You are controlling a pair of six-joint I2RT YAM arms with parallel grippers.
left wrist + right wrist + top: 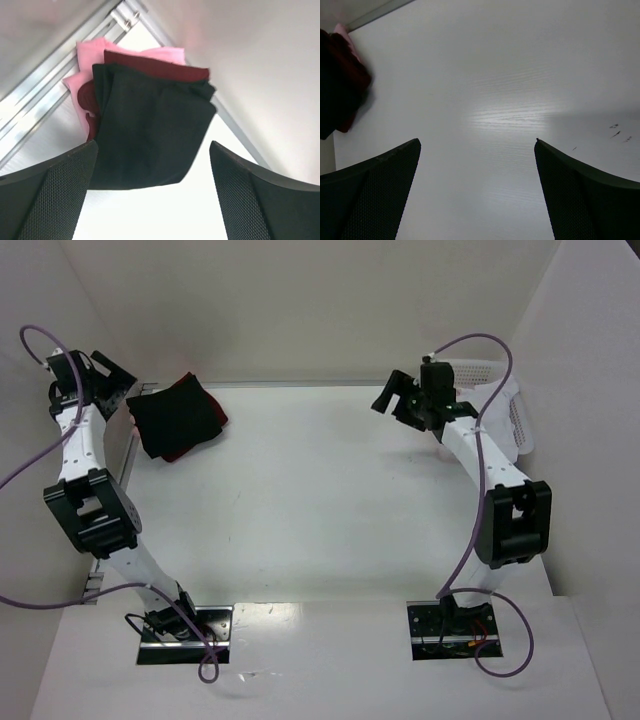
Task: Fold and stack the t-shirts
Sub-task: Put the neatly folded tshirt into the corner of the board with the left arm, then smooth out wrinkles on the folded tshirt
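A stack of folded t-shirts lies at the table's far left corner. The black t-shirt [172, 415] is on top, with red cloth [212, 426] showing under its right edge. In the left wrist view the black t-shirt [150, 130] lies over a dark red one [160, 67] and a pink one [87, 52]. My left gripper [118, 380] is open and empty, raised just left of the stack. My right gripper [392, 398] is open and empty, raised at the far right. The stack shows at the left edge of the right wrist view [337, 80].
A white perforated plastic basket [510, 400] stands at the far right edge behind my right arm. Aluminium rails [45, 85] run along the table's left and far edges, with white walls around.
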